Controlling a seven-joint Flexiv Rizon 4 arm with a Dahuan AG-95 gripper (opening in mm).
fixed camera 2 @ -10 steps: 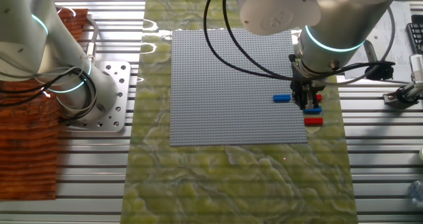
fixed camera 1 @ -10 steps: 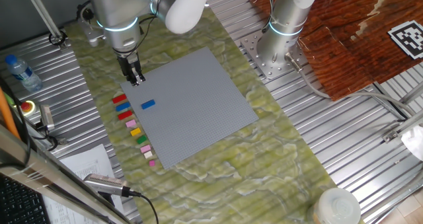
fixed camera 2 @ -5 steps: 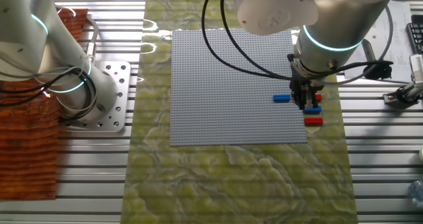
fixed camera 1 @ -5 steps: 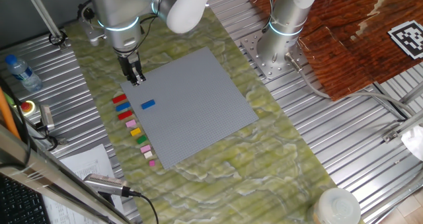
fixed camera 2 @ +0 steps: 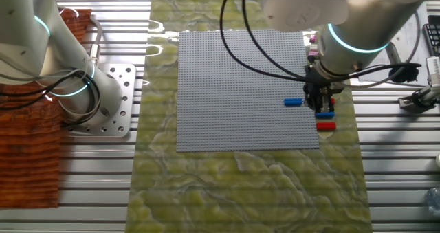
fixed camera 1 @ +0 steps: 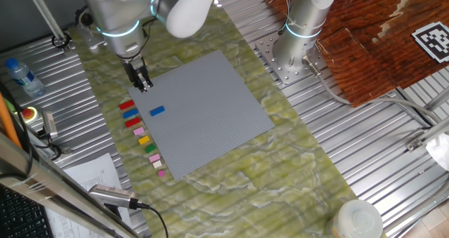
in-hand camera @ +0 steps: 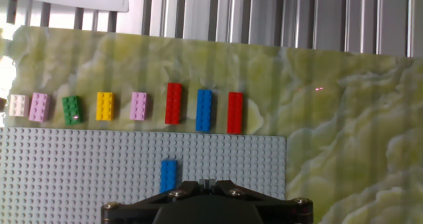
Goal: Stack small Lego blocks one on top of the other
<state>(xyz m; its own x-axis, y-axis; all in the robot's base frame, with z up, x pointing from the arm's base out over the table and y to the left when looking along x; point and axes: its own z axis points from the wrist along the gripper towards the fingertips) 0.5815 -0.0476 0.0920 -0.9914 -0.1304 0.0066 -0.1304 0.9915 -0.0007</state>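
Observation:
A row of small Lego blocks lies on the green mat beside the grey baseplate (fixed camera 1: 203, 111). In the hand view, right to left, they are red (in-hand camera: 235, 112), blue (in-hand camera: 204, 110), red (in-hand camera: 174, 104), pink (in-hand camera: 138, 106), yellow (in-hand camera: 104, 106), green (in-hand camera: 72, 110), pink and white. One blue block (in-hand camera: 168, 176) sits on the baseplate (in-hand camera: 79, 171) near its edge; it also shows in both fixed views (fixed camera 1: 157, 111) (fixed camera 2: 293, 102). My gripper (fixed camera 1: 142, 83) (fixed camera 2: 320, 108) (in-hand camera: 207, 182) hangs above the baseplate's edge, near the red end of the row. Its jaws are together with nothing between them.
A second robot arm's base (fixed camera 1: 295, 52) stands beyond the baseplate. A water bottle (fixed camera 1: 19, 76), papers and a microphone (fixed camera 1: 112, 194) lie left of the mat. A brown cloth (fixed camera 1: 365, 41) covers the far right. A white container (fixed camera 1: 358, 220) stands at the front.
The arm has shifted slightly sideways above the gripper, which holds its place. The gripper stays shut and the blocks have not moved.

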